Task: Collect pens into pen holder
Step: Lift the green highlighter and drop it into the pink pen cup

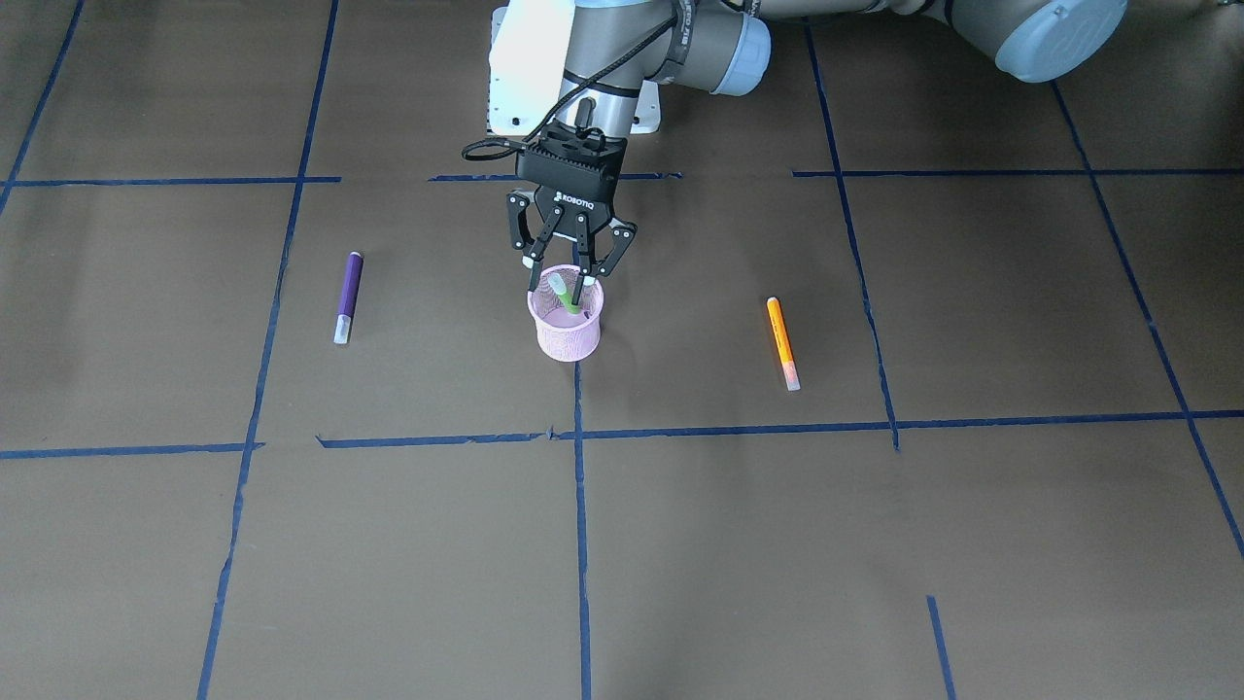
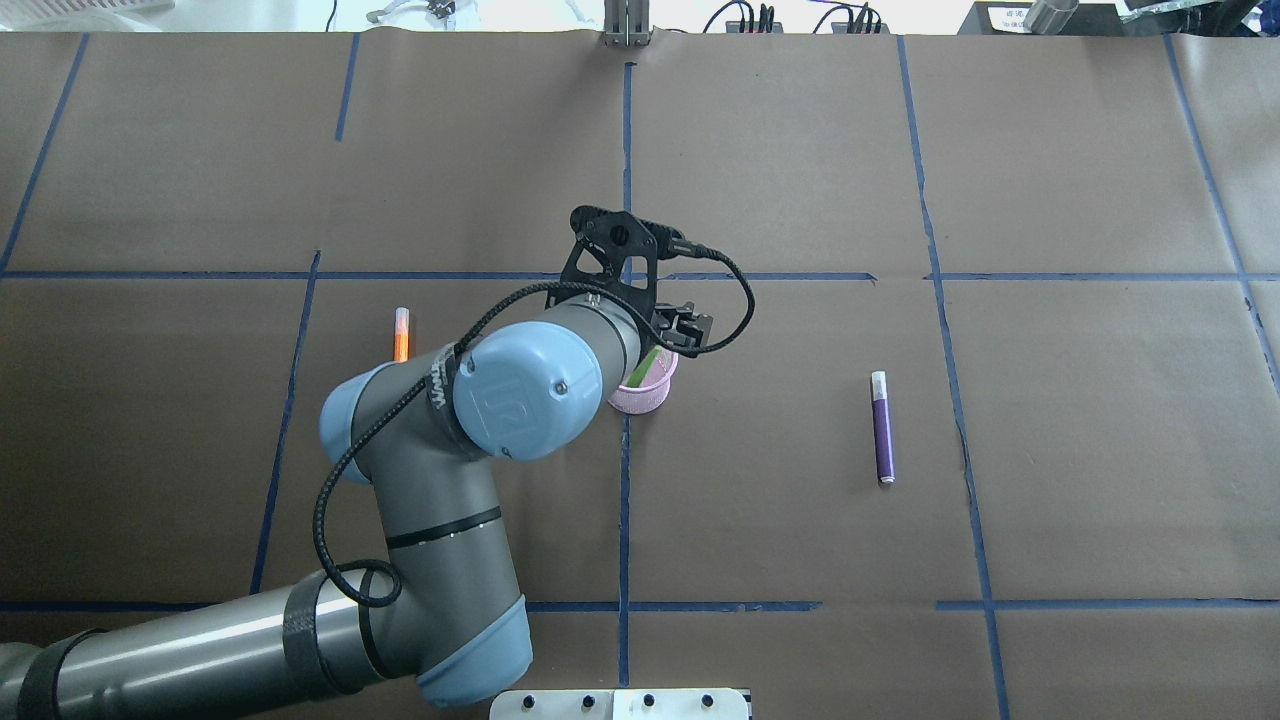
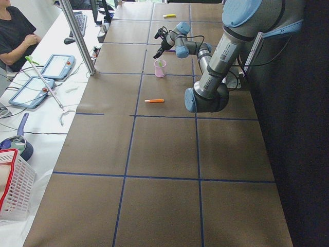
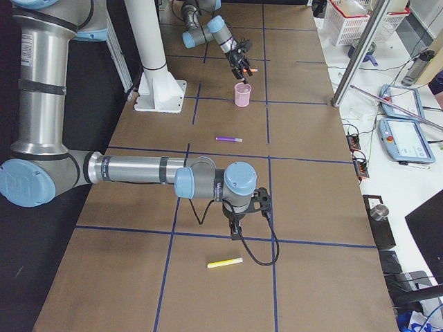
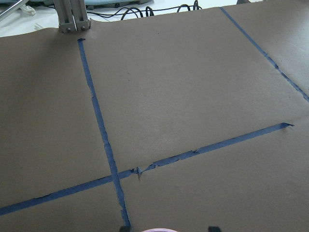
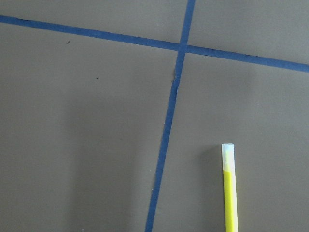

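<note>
The pink mesh pen holder (image 1: 566, 331) stands upright at the table's middle, and it also shows in the overhead view (image 2: 645, 392). The green pen (image 1: 562, 295) leans inside it, pale cap end up. My left gripper (image 1: 556, 287) hangs straight above the cup, open, with its fingertips (image 1: 532, 284) on either side of the pen and apart from it. The purple pen (image 1: 348, 297) lies flat on the robot's right side. The orange pen (image 1: 781, 342) lies flat on the robot's left side. My right gripper (image 4: 237, 228) shows only in the exterior right view, and it is open.
A yellow pen (image 6: 230, 193) lies on the paper below the right wrist, far from the cup, and it also shows in the exterior right view (image 4: 225, 263). Blue tape lines grid the brown table cover. A white arm base (image 4: 160, 93) stands behind the cup.
</note>
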You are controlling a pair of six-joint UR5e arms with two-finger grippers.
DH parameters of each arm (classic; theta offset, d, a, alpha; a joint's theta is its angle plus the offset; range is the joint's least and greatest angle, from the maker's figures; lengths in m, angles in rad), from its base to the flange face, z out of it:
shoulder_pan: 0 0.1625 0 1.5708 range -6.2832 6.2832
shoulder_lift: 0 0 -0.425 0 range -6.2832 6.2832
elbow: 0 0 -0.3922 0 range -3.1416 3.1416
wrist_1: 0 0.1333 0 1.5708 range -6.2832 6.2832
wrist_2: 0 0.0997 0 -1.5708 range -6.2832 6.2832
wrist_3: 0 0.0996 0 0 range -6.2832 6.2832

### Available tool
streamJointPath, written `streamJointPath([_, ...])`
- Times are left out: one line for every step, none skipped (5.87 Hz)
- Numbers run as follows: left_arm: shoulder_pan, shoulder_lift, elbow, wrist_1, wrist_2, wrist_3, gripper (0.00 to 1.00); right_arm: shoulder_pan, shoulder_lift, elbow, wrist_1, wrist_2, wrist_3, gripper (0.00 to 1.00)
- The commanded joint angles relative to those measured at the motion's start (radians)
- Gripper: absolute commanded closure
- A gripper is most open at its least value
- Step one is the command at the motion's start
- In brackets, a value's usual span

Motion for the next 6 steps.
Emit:
streamJointPath([-0.116,0.013,-0.004,0.015,-0.177,0.002,0.09,-0.001,0.093,-0.26,0.122,-0.001,-0.009,0.01])
streamJointPath([-0.183,0.051,-0.004,0.037,-0.274,0.003,0.09,-0.045,0.138,-0.309,0.11,-0.004,-0.011,0.02])
streamJointPath([-0.216,0.077,-0.005,0.045,-0.326,0.004,0.09,-0.108,0.146,-0.37,0.11,-0.013,-0.012,0.03])
streamJointPath([-0.222,0.08,-0.008,0.046,-0.333,0.004,0.09,-0.134,0.159,-0.403,0.108,-0.015,-0.014,0.03])
streamJointPath([-0.224,0.082,-0.01,0.046,-0.333,0.004,0.09,-0.142,0.163,-0.441,0.11,-0.021,-0.014,0.07])
streamJointPath([-0.224,0.083,-0.01,0.046,-0.333,0.004,0.09,-0.142,0.16,-0.45,0.108,-0.026,-0.016,0.1])
